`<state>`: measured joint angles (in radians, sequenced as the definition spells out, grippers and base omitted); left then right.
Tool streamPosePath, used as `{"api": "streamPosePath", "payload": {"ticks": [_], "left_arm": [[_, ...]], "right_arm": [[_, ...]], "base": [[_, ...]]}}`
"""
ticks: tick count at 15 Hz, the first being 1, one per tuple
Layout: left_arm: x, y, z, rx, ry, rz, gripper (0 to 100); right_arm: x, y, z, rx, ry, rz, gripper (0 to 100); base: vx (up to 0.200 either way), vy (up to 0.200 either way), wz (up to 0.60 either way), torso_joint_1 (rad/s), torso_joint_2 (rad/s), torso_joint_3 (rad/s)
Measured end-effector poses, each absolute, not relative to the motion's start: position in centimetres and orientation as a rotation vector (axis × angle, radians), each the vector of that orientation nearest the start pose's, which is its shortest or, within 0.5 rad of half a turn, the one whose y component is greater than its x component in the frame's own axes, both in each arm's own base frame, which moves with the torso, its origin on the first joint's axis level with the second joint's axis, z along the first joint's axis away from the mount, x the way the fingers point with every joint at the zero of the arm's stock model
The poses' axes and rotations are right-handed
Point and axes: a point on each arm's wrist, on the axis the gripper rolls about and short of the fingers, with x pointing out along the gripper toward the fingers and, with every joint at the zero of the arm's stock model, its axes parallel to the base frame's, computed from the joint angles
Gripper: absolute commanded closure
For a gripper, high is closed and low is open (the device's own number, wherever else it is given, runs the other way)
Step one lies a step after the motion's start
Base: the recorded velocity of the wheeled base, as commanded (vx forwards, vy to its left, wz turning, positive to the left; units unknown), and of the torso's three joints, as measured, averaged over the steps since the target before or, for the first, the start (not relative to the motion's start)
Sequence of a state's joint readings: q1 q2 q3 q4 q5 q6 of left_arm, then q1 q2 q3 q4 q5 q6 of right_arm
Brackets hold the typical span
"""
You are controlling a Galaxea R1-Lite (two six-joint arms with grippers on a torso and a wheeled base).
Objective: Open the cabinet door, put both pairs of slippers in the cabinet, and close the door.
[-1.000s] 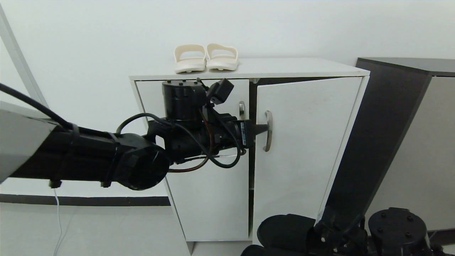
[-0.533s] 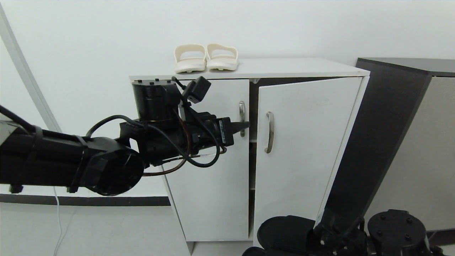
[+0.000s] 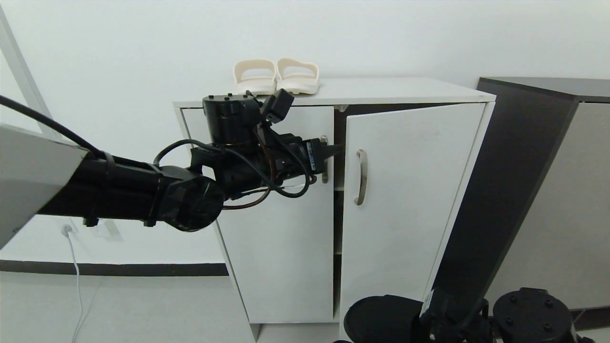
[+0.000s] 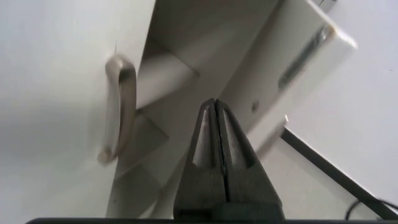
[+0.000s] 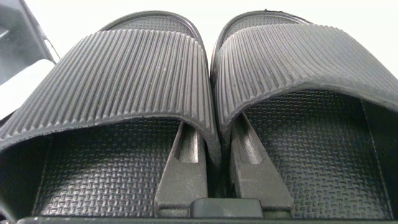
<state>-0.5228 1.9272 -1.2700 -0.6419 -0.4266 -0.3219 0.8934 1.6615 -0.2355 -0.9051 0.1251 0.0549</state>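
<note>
The white cabinet has its right door slightly ajar and its left door closed. A cream pair of slippers sits on top. My left gripper is shut and empty, its tip at the dark gap between the doors, just beside the left door's handle. In the left wrist view the shut fingers point into that gap, past the left handle. My right gripper is low in front of the cabinet, shut on the black pair of slippers, one finger inside each shoe.
A dark grey cabinet stands close to the right of the white one. The right door's handle is free. A white cable hangs down the wall at the left.
My left gripper came off the right door's handle, pulled back left, then rose to the gap between the doors. The right door stands a little more ajar.
</note>
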Motion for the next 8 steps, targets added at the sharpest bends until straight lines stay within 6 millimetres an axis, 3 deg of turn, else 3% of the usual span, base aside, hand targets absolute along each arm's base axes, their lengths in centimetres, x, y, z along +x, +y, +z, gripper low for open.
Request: {"api": "streamPosePath", "payload": {"ticks": [5, 8], "left_arm": [[34.3, -21.5, 23.3, -0.297, 0.154, -0.951, 100], [34.2, -22.1, 23.0, -0.296, 0.158, -0.961, 100]], "right_arm": [[13.2, 17.1, 8.3, -0.161, 0.542, 0.985, 100], [13.1, 17.3, 8.1, -0.167, 0.552, 0.995, 100]], "base": [[0.0, 0.0, 0.0, 0.0, 0.0, 0.0], [-0.2, 0.0, 0.0, 0.002, 0.0, 0.002]]}}
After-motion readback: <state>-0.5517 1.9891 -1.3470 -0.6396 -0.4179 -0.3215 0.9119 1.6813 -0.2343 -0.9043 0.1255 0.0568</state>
